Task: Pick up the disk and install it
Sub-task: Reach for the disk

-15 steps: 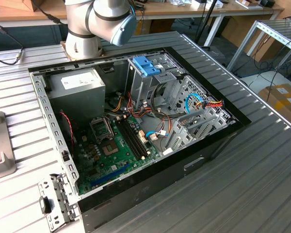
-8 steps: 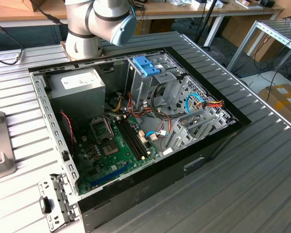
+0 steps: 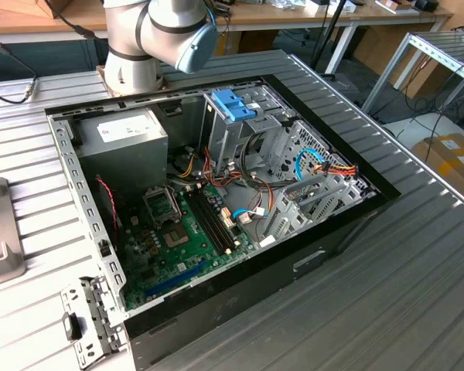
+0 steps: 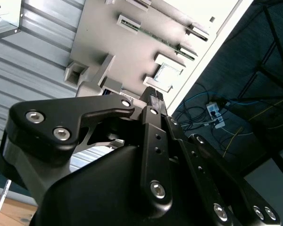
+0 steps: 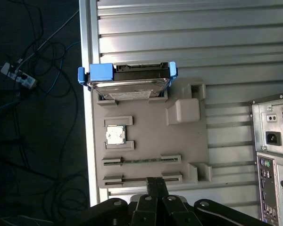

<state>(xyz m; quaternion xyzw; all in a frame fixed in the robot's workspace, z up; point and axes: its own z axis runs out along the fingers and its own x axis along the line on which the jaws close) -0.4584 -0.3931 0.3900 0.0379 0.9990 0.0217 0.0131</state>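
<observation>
I've got the disk (image 5: 127, 84) standing on edge in a slot at the far end of the tray (image 5: 193, 141), presumably for an easy grab. My gripper (image 5: 155, 181) hovers over the near end, fingers pressed together, empty. The case (image 3: 240, 309) lies open mid-frame in the exterior view.
</observation>
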